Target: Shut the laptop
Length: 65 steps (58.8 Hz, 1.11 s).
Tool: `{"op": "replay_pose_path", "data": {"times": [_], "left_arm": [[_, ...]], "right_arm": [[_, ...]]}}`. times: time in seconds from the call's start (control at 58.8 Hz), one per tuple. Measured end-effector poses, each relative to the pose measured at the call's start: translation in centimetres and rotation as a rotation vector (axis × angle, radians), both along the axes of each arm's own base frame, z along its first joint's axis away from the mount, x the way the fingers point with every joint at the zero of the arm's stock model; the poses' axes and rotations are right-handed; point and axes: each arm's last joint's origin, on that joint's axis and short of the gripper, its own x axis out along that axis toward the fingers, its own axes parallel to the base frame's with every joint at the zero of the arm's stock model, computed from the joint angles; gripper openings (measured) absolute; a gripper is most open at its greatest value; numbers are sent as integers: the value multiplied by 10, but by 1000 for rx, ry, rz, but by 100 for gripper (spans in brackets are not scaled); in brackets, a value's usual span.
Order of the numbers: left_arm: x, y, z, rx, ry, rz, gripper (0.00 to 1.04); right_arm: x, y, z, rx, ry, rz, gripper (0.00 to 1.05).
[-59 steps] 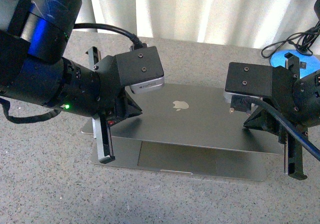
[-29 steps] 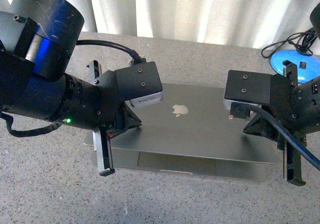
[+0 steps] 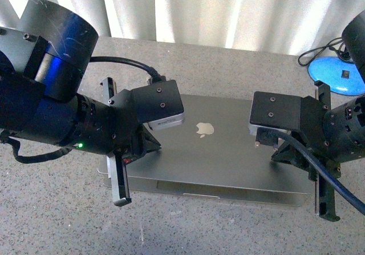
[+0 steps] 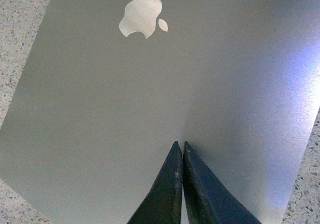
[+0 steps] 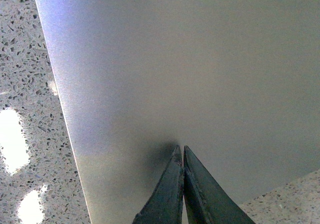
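Note:
The space-grey laptop [image 3: 222, 152] lies on the speckled table with its lid almost down. Only a thin strip of its base [image 3: 228, 193] shows at the front edge. The shiny apple logo [image 3: 204, 129] faces up. My left gripper [image 3: 149, 144] is shut, its tips resting on the left part of the lid. In the left wrist view the shut tips [image 4: 179, 144] touch the lid [image 4: 100, 108] below the logo [image 4: 141, 16]. My right gripper [image 3: 283, 151] is shut on the right part of the lid. In the right wrist view its tips [image 5: 180, 148] press the lid [image 5: 200, 58] near its side edge.
A blue disc [image 3: 336, 75] with a black cable [image 3: 319, 52] lies at the back right of the table [image 3: 57, 221]. A pale curtain [image 3: 228, 9] hangs behind the table. The table's speckled top [image 5: 30, 108] shows beside the lid.
The lid has come down further: the trackpad and wide base strip seen earlier have shrunk to a thin strip. Both shut grippers have moved down and nearer with the lid.

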Motion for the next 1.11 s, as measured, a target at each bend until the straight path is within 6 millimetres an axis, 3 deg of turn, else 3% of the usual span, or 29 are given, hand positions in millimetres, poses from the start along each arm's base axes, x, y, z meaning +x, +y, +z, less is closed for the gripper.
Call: {"op": "replay_pose_path", "data": {"times": [1.106], "left_arm": [[0, -2, -22, 3, 53, -7, 4]], "right_arm": [[-5, -3, -25, 18, 62, -9, 1]]}}
